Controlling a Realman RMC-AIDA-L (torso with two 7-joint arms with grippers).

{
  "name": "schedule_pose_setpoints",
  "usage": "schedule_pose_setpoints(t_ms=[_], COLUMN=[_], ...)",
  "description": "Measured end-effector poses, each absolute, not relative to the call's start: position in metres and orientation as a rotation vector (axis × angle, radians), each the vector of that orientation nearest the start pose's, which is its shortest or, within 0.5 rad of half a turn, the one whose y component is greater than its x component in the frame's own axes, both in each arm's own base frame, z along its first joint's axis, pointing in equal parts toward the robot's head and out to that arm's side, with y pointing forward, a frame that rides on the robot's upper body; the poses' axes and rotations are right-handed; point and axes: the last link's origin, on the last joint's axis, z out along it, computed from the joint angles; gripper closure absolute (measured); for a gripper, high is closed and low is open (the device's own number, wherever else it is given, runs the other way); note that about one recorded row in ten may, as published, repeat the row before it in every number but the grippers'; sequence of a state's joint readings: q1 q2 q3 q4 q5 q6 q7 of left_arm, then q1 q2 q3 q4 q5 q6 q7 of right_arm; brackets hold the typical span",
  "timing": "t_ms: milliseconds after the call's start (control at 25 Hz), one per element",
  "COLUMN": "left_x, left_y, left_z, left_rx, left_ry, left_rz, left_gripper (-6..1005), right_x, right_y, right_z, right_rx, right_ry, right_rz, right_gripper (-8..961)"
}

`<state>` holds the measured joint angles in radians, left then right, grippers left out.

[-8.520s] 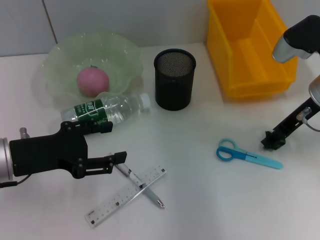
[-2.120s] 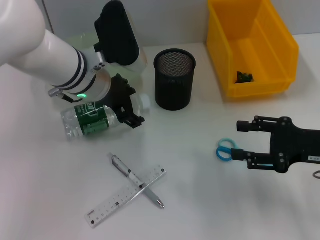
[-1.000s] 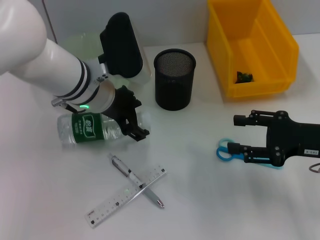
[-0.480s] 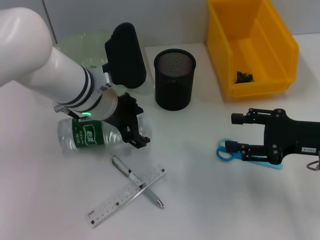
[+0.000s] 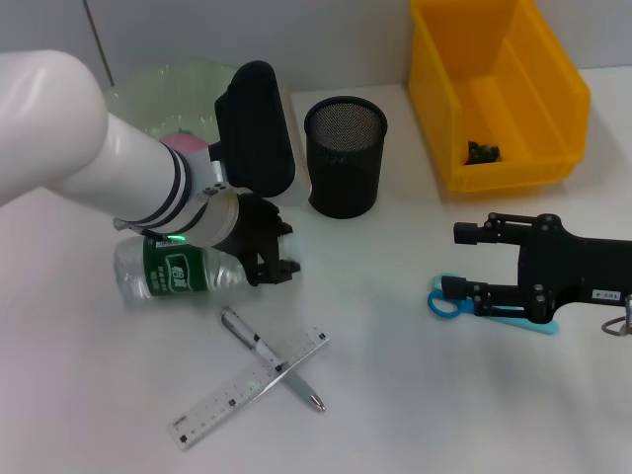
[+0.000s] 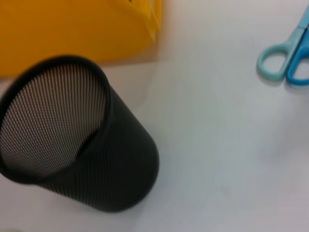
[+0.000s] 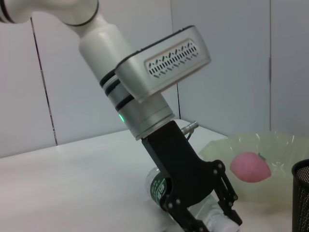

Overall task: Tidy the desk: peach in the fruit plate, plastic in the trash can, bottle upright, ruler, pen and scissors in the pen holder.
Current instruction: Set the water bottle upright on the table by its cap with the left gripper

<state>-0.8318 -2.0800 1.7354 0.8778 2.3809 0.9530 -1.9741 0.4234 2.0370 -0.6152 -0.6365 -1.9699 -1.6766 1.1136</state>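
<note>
One bottle [image 5: 173, 272], one pen [image 5: 269, 356]; one ruler [image 5: 247, 386] (crossed).

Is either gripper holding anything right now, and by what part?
The left gripper is closing around the bottle at its neck end; the right gripper is open, holding nothing.

Your left arm reaches in from the far left, forearm slanting down toward the desk, wrist bent low. Its gripper [image 5: 269, 259] points down and toward the right arm, fingers [image 7: 227, 198] closing around the bottle [image 5: 173, 271] lying on its side. Your right gripper [image 5: 467, 262] comes in level from the right, low over the desk, fingers spread apart and pointing left.
</note>
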Motion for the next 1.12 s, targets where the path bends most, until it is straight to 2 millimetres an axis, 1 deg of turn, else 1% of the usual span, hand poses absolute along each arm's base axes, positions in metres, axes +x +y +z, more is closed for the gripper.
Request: schedule_pose_setpoints(t_ms=[160,200,520,920,1000,1040,1120], left_x=[-0.144,-0.141,-0.141,-0.155,-0.157,-0.160,-0.163], left_y=[0.394,0.394,0.391,0.384,0.384,0.383,0.382], left_z=[-0.099,-0.095,-0.061,-0.019,-0.017,-0.008,-0.001], left_rx=[-2.778,-2.772,-2.746,-2.696,-2.693,-2.681,-2.672], left_ry=[0.147,0.126,-0.034,-0.230,-0.238,-0.263,-0.284], left_rz=[0.453,0.417,0.227,0.016,0.004,-0.030,-0.047], left_gripper=[535,564,564,565,565,565,565], right_x=[0.295,0.295,0.295,0.293,0.292,0.292,0.291], right_y=[0.296,0.296,0.296,0.299,0.300,0.300,0.300], right_z=[0.024,0.024,0.024,0.025,0.025,0.024,0.025], right_rx=[-2.679,-2.679,-2.676,-2.681,-2.685,-2.687,-2.689], right_ry=[0.380,0.381,0.381,0.373,0.371,0.370,0.367], right_rz=[0.737,0.738,0.736,0.734,0.734,0.733,0.732], right_gripper=[248,248,248,248,248,248,248])
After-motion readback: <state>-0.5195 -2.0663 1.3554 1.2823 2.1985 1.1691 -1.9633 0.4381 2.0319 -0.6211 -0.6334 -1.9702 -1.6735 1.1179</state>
